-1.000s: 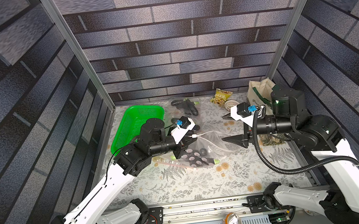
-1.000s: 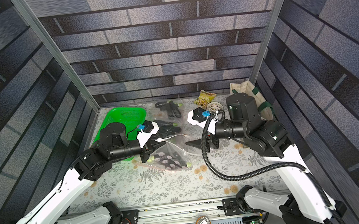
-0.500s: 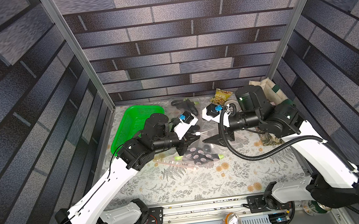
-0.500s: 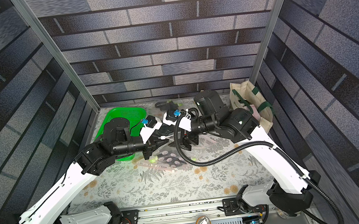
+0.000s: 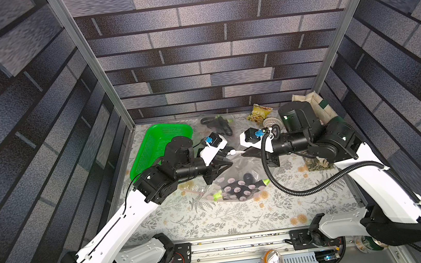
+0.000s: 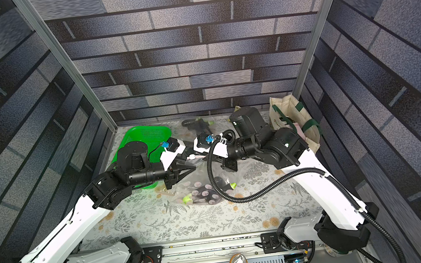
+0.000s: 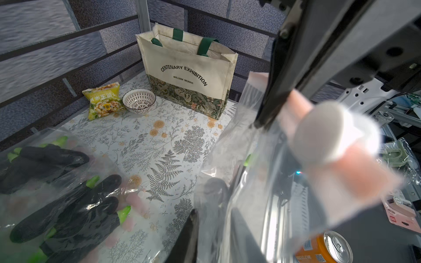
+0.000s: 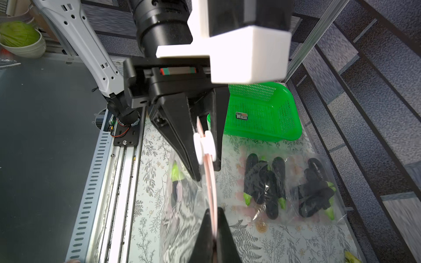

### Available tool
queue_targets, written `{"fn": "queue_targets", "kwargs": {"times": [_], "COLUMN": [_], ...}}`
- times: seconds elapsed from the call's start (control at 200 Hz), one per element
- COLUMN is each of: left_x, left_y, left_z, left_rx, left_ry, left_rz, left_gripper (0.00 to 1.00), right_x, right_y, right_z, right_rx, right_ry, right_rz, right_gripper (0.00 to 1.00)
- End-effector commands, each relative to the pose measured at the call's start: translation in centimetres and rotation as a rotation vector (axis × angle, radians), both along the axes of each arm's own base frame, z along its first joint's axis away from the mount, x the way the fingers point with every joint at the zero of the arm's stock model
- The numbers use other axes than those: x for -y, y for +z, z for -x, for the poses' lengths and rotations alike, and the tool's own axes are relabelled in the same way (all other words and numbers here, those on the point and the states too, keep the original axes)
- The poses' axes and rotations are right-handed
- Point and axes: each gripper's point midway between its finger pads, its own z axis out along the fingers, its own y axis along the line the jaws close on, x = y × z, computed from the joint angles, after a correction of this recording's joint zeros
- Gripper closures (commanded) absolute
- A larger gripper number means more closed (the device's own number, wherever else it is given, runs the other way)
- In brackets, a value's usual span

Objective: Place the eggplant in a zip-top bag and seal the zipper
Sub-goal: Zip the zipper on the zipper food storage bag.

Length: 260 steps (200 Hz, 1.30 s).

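Mat [image 5: 214, 223] | bagged eggplant [image 5: 249, 178] crosswise (stem right) | left fingers [image 8: 180, 136] apart | right fingers [image 8: 225, 236] clamp zipper [image 8: 213, 193]

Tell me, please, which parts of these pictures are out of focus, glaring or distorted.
Left wrist view: the white slider is near and out of focus, while the tote bag print is sharp. Right wrist view: the zip-top bag film carries pale glare. In both top views: the frame posts lean outward from wide-angle perspective; light is even, shadows soft.
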Motion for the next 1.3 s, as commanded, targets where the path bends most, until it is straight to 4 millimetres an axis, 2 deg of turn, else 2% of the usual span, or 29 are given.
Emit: {"fn": "queue_targets", "kwargs": {"times": [0.0, 0.08, 0.15, 0.185, 0.251, 0.281, 0.311, 0.331, 0.391, 0.436, 0.496, 0.531, 0.571, 0.611, 0.671, 0.727, 0.757, 0.807, 0.917, 1.022, 1.122, 1.298], "left_x": [-0.8, -1.2, -1.8, -2.1, -2.7, -3.0, -3.3, -3.5, -4.1, -4.6, -5.3, -5.7, -5.9, -6.1, -6.1, -5.7, -5.4, -4.6, -2.3, -0.2, 1.0, 1.7], "left_y": [-2.0, -3.7, -5.0, -5.5, -6.4, -6.8, -7.1, -7.4, -8.1, -8.8, -9.6, -9.9, -10.2, -10.2, -9.4, -7.9, -7.0, -5.0, -0.9, 1.7, 3.0, 4.5], "left_z": [0.2, 0.1, 0.0, -0.1, -0.1, -0.1, -0.1, -0.1, -0.2, -0.3, -0.4, -0.4, -0.3, -0.3, -0.1, 0.1, 0.2, 0.6, 1.9, 2.9, 2.9, 2.4], "left_rx": [-0.049, -0.075, -0.102, -0.112, -0.125, -0.130, -0.132, -0.131, -0.133, -0.140, -0.159, -0.167, -0.175, -0.173, -0.159, -0.140, -0.129, -0.102, -0.008, 0.057, 0.089, 0.133], "left_ry": [0.025, 0.045, 0.066, 0.078, 0.098, 0.109, 0.121, 0.128, 0.147, 0.168, 0.190, 0.203, 0.208, 0.214, 0.211, 0.191, 0.174, 0.135, 0.022, -0.075, -0.120, -0.131], "left_rz": [-0.012, -0.018, -0.022, -0.024, -0.018, -0.016, -0.015, -0.014, -0.014, -0.019, -0.030, -0.033, -0.035, -0.033, -0.012, 0.025, 0.045, 0.080, 0.106, 0.097, 0.090, 0.107], "left_gripper": [0.63, 0.66, 0.92, 1.00, 0.99, 0.91, 0.75, 0.68, 0.62, 0.66, 0.91, 0.98, 1.00, 0.94, 0.69, 0.53, 0.46, 0.42, 0.39, 0.38, 0.40, 0.49], "right_x": [0.7, 0.7, 0.7, 0.7, 0.9, 0.9, 1.0, 1.0, 1.1, 1.2, 1.3, 1.3, 1.4, 1.3, 1.2, 1.1, 1.0, 0.7, 0.0, -0.6, -1.0, -1.1], "right_y": [1.9, 2.1, 2.4, 2.5, 2.7, 2.8, 2.9, 3.0, 3.2, 3.5, 3.8, 3.8, 3.8, 3.8, 3.5, 2.8, 2.5, 1.8, 0.6, -0.4, -1.0, -1.7], "right_z": [1.2, 1.4, 1.4, 1.5, 1.5, 1.5, 1.5, 1.6, 1.7, 1.8, 1.9, 1.8, 1.9, 1.9, 1.8, 1.7, 1.7, 1.6, 1.7, 1.9, 2.0, 2.1], "right_rx": [0.044, 0.037, 0.036, 0.036, 0.033, 0.031, 0.027, 0.025, 0.018, 0.011, 0.004, 0.000, -0.004, -0.010, -0.021, -0.036, -0.047, -0.069, -0.121, -0.171, -0.201, -0.222], "right_ry": [0.020, 0.029, 0.029, 0.032, 0.032, 0.034, 0.037, 0.040, 0.050, 0.054, 0.058, 0.059, 0.061, 0.062, 0.066, 0.069, 0.072, 0.079, 0.107, 0.136, 0.158, 0.169], "right_rz": [-0.032, -0.037, -0.042, -0.044, -0.048, -0.052, -0.055, -0.058, -0.070, -0.082, -0.098, -0.103, -0.107, -0.108, -0.103, -0.088, -0.083, -0.076, -0.072, -0.073, -0.071, -0.065], "right_gripper": [1.00, 1.00, 1.00, 1.00, 1.00, 1.00, 1.00, 1.00, 1.00, 1.00, 1.00, 1.00, 1.00, 1.00, 1.00, 1.00, 1.00, 1.00, 1.00, 1.00, 1.00, 1.00]}}
